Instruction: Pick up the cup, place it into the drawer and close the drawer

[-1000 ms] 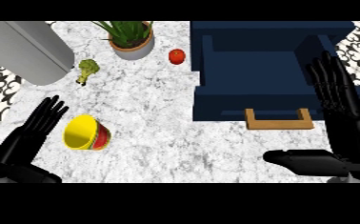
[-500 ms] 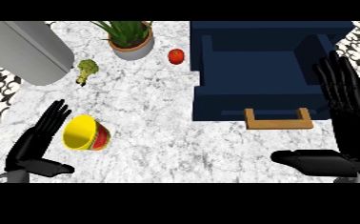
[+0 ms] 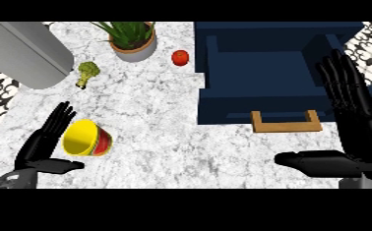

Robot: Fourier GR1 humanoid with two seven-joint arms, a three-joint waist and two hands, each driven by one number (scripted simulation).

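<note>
At the far left you have a large grey cylinder (image 3: 30, 53) standing upright at the corner of the marble counter (image 3: 160, 127), well out of the way, and below it your left hand (image 3: 45, 144) comes in from the lower edge with its fingers straight and spread and the thumb stretched out to the side, so it holds nothing yet. That open shape looks set to close round the cup (image 3: 87, 138), which stands upright just beside those fingers on the counter's near left part, its mouth facing up. You can see a bright yellow rim and inside and a red outer wall with a paler band; I cannot tell whether a finger already touches it. Further back stand a small broccoli (image 3: 87, 72), a potted plant (image 3: 132, 39) and a tomato (image 3: 180, 57), all apart from the cup and none between it and its goal. To the right, the dark blue drawer (image 3: 262, 70) stands pulled open with its bare floor showing and its wooden handle (image 3: 286, 123) facing you, ready to receive the cup. At the right edge your right hand (image 3: 345, 107) is open too, fingers straight and pointing away, thumb out low, close to the handle, probably placed there for the later push shut
</note>
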